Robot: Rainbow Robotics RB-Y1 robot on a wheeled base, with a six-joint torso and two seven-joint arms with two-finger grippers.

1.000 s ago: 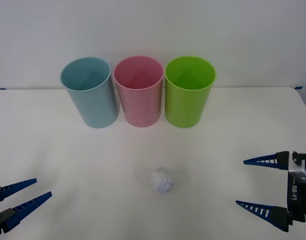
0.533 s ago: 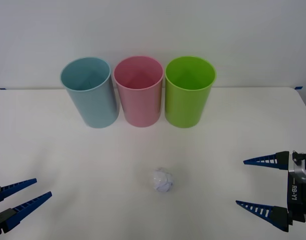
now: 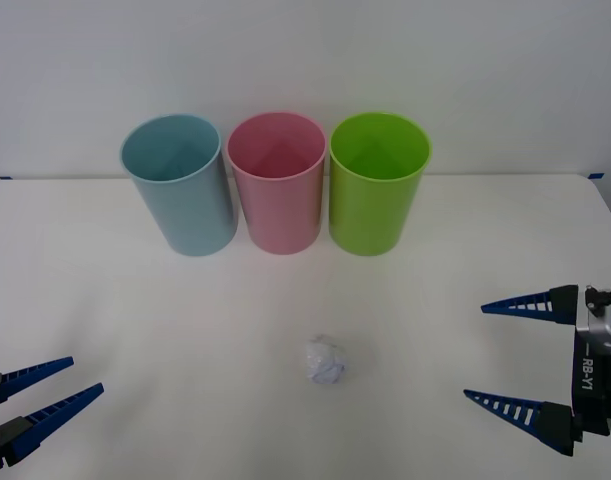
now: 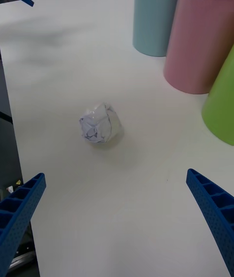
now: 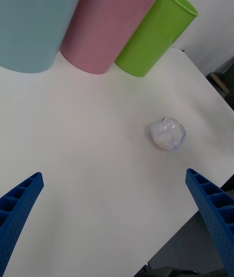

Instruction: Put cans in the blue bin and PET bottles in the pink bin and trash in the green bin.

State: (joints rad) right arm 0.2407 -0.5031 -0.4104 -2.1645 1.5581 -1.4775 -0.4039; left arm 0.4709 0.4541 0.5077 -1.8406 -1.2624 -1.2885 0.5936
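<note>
Nothing is binned yet: the small crumpled white paper ball (image 3: pixel 325 361) lies on the white desk (image 3: pixel 135 330) well ahead of the empty, spread-open right gripper (image 3: pixel 505 355) and the open, idle left gripper (image 3: pixel 45 390), far short of the lime-green round plastic bin (image 3: pixel 377 190).

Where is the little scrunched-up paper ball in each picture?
Front view: the trash lies on the table, nearer the robot than the pink bin.
Right wrist view: the trash lies ahead of the open right gripper.
Left wrist view: the trash lies nearer than the green bin.
Shared landmark: the pink bin.

White table (image 3: pixel 135 320) — three bins (image 3: pixel 277 185) and trash (image 3: pixel 325 361) on it.
</note>
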